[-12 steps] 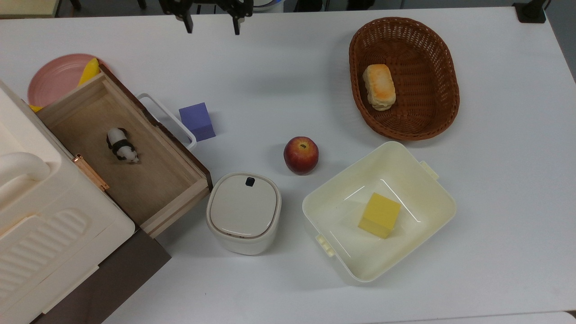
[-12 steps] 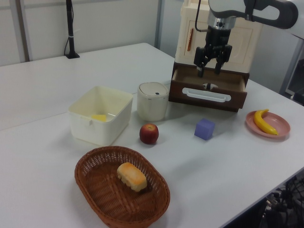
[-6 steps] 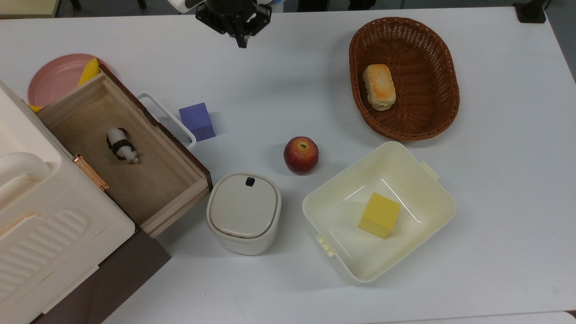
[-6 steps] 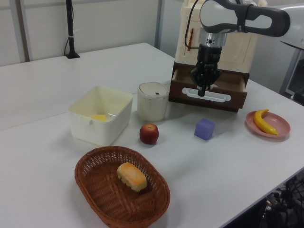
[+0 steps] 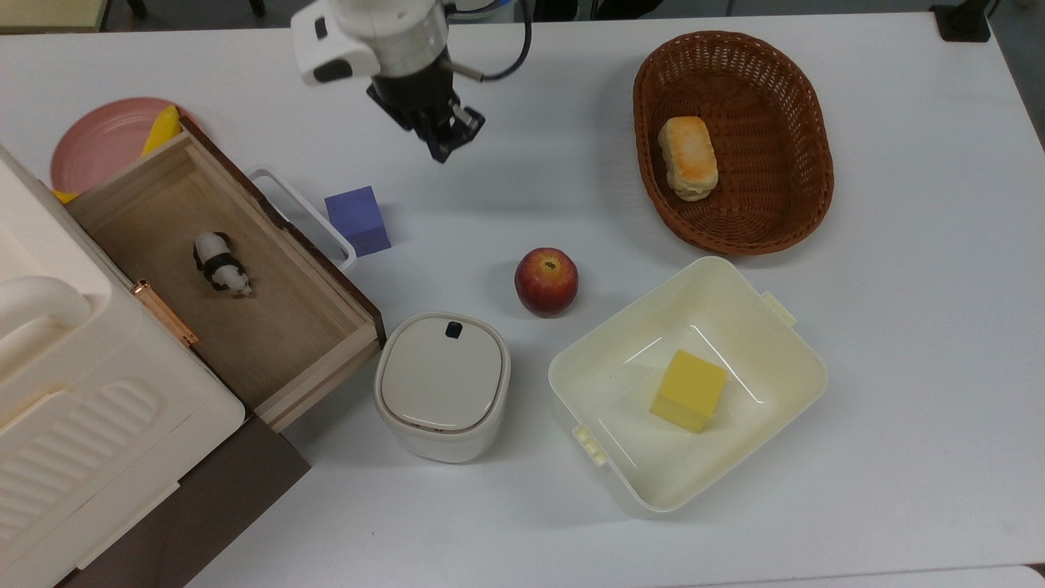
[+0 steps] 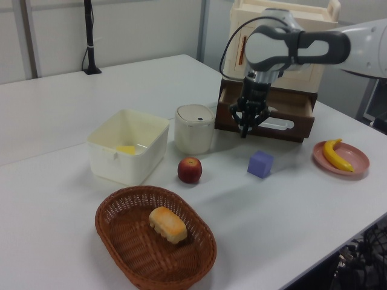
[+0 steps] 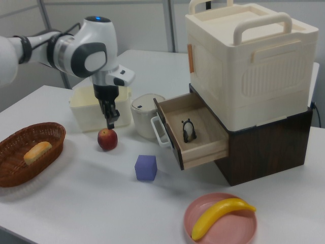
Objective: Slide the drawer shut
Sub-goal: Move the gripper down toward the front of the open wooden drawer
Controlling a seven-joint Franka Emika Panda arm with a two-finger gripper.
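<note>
Fingers pinched together, apart from open drawer.

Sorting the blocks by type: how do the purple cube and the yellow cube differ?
The purple cube sits on the bare table beside the drawer handle; the yellow cube lies inside the cream tub. The yellow cube looks bigger in the top view. Both are plain single-colour blocks, neither held.

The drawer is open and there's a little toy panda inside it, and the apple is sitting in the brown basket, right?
Not quite. The apple sits on the table, not in the basket; the basket holds a bread roll, as the top view shows. The drawer is open with the panda inside.
</note>
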